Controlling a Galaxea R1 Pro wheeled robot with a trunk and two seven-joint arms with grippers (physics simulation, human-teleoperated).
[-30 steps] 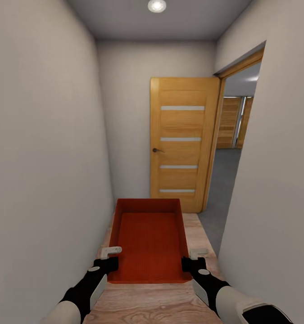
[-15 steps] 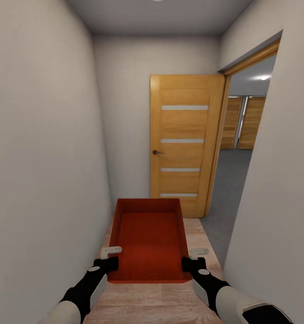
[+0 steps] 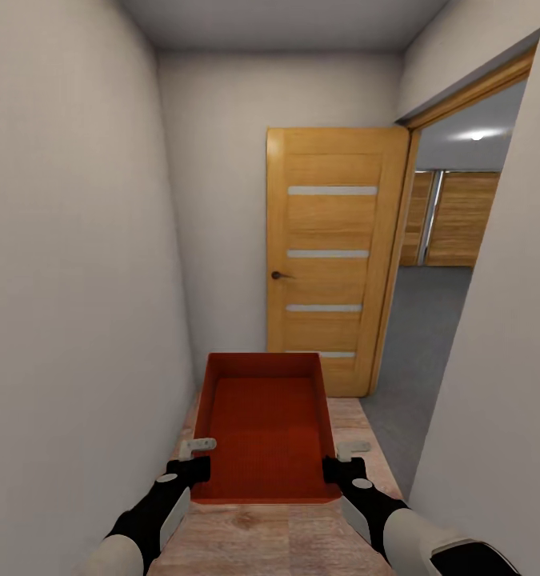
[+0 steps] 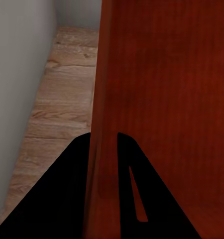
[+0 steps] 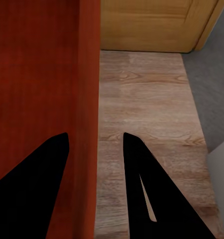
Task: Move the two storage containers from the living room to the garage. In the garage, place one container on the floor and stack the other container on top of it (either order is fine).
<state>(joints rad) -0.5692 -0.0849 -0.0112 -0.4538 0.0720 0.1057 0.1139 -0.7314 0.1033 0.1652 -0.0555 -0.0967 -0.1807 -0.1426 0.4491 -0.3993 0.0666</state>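
The doorway point(image 3: 438, 320) has come nearer; both hands hold the container point(image 3: 266, 424).

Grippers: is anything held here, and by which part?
Yes. One orange-red storage container is carried between both arms: the left gripper clamps its left side wall near the near corner, the right gripper its right side wall.

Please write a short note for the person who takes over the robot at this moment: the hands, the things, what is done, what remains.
Left hand: shut on the left wall of the orange-red open-top storage container.
Right hand: shut on its right wall.
Container: carried level in front of the trunk, above the light wood plank floor of a narrow white corridor.
Ahead: an open wooden door; on the right, a doorway onto grey floor.
Done: one container picked up, in transit.
Left: reach the garage, set it down, fetch and stack the second.
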